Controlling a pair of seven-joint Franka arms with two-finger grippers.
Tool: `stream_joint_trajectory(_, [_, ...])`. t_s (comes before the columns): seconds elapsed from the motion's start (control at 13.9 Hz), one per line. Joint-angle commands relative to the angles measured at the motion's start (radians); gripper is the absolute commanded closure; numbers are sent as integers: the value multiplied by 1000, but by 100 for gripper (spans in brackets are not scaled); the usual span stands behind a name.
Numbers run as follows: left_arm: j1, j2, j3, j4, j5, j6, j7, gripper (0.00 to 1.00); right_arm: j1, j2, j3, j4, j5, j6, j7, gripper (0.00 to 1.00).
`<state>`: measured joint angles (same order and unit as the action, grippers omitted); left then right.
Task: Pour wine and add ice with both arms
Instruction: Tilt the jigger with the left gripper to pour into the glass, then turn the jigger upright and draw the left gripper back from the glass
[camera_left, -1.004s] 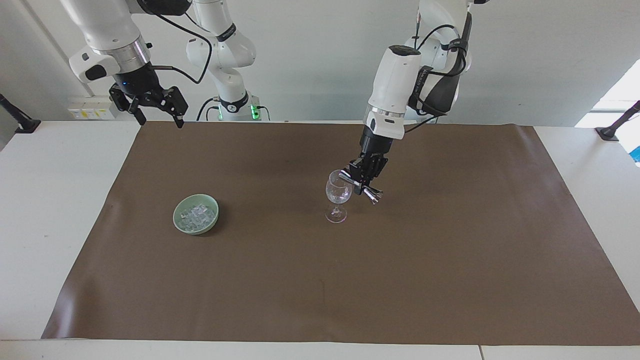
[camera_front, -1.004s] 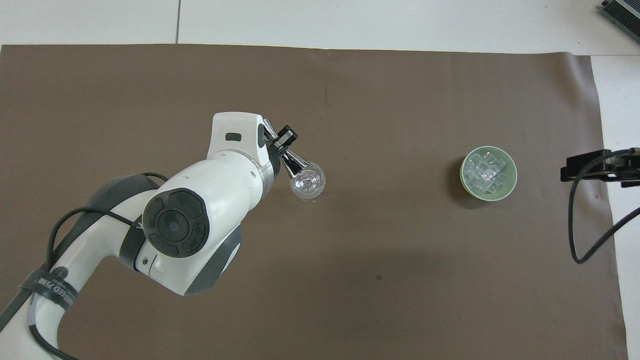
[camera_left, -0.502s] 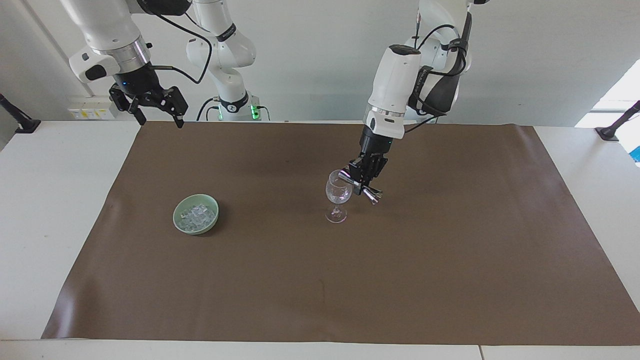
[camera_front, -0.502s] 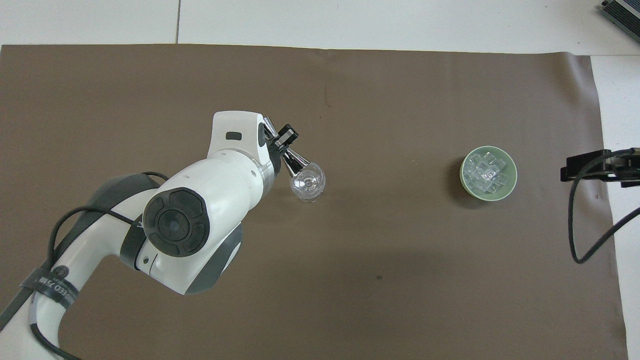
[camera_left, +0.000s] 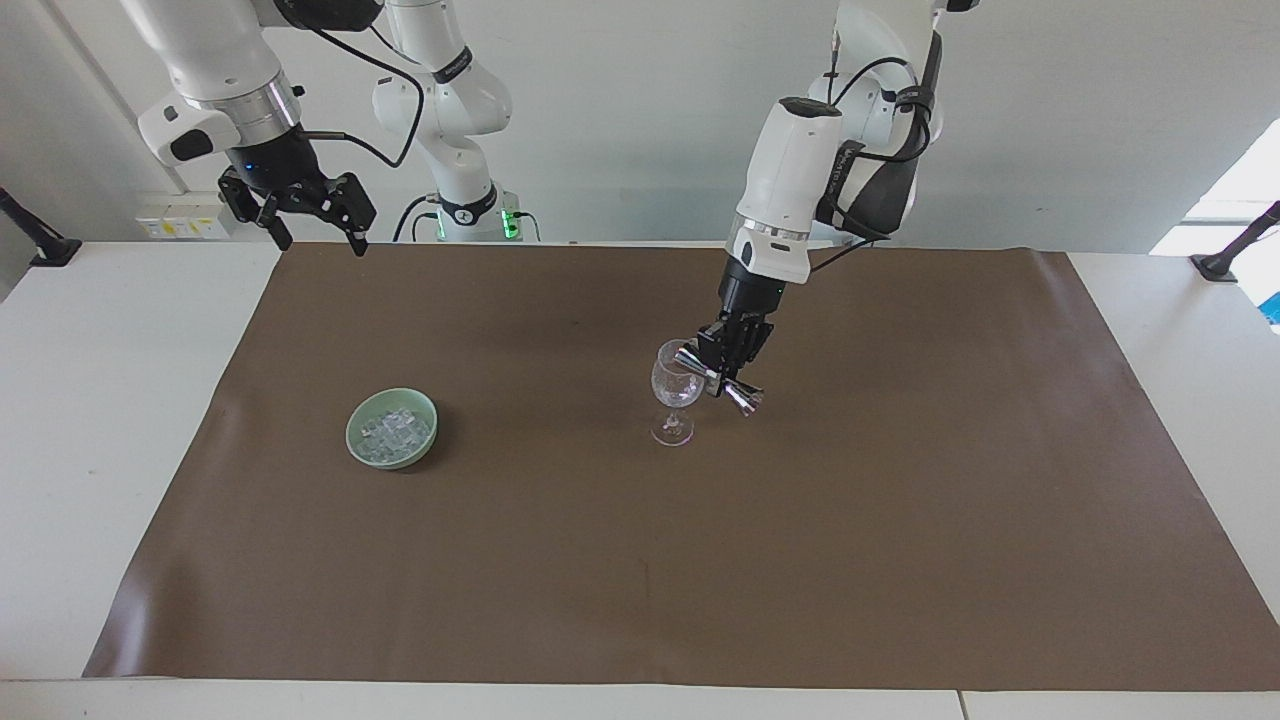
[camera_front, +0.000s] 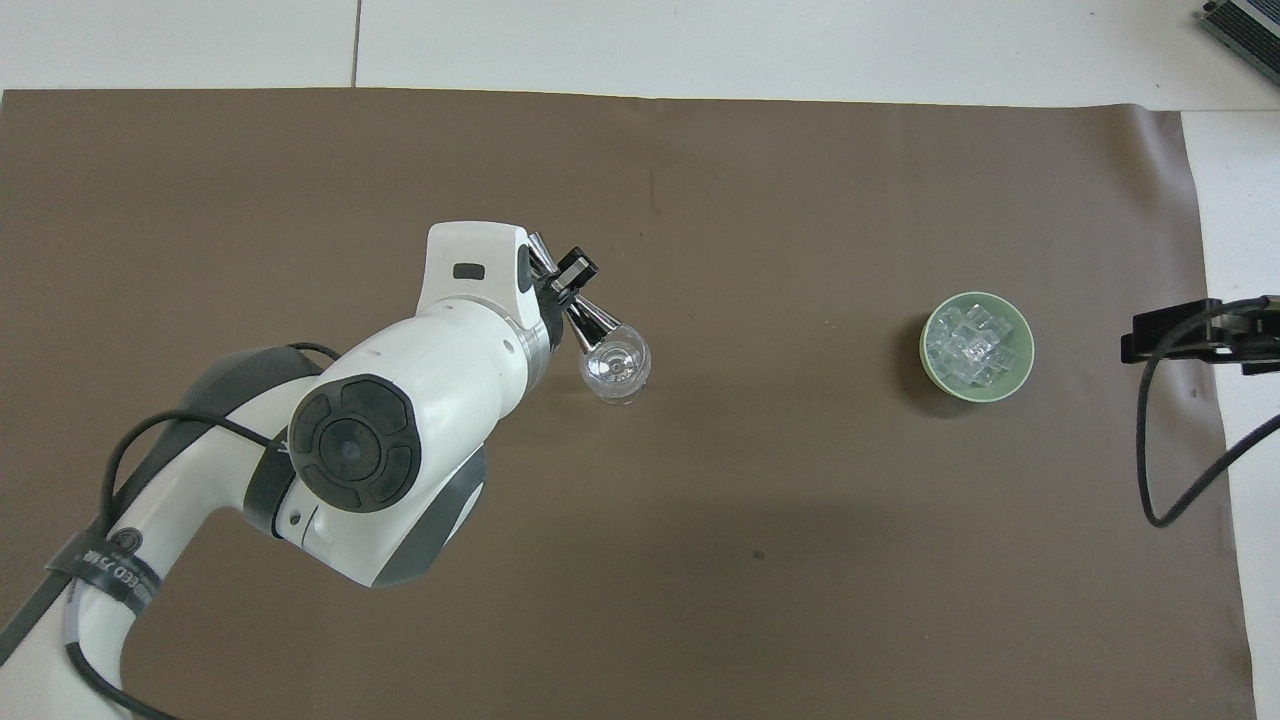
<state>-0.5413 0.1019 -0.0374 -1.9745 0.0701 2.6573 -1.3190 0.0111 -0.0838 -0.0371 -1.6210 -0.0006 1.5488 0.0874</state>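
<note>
Brown matting (camera_left: 900, 520) covers the worktop, where the left pincer (camera_left: 722, 372) pinches a steel jigger (camera_left: 735, 392) tipped at the wine glass (camera_left: 676, 392), risking a knock, while the right pincer (camera_left: 318, 228) waits spread, ice (camera_left: 393, 430) sitting in its green bowl (camera_left: 358, 448).

Both views are bright and evenly lit, with soft light from above. In the facing view a window (camera_left: 1235, 190) at the edge is blown out to white. The brown mat (camera_left: 900, 520) has a slight sheen, with a streak of glare at one corner. Shadows are faint and diffuse: a dim patch beside the green bowl (camera_front: 977, 346), another under the white arm (camera_front: 400, 440). The wine glass (camera_left: 676, 385) shows small highlights, though its rim is perhaps too fine to read. Focus is sharp throughout; the mat's edges look straight, with little distortion.
</note>
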Motion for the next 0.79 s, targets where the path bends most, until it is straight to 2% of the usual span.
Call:
stream_joint_trajectory(0.0, [6,9,4,2,-79,30,-13,100,0,-16,0,-11,8,-12,-20,0])
stream_joint_trajectory(0.36, [21,9,4,2,-237,33,-11,100,0,-16,0,-11,8,-12,-20,0])
stream_joint_trajectory(0.57, [59,15,5,8,-493,36,-9,100,0,-16,0,-11,8,-12,-20,0])
stream_joint_trajectory(0.72, [87,15,4,6,-587,39,-9,100,0,-16,0,-11,8,-12,-20,0])
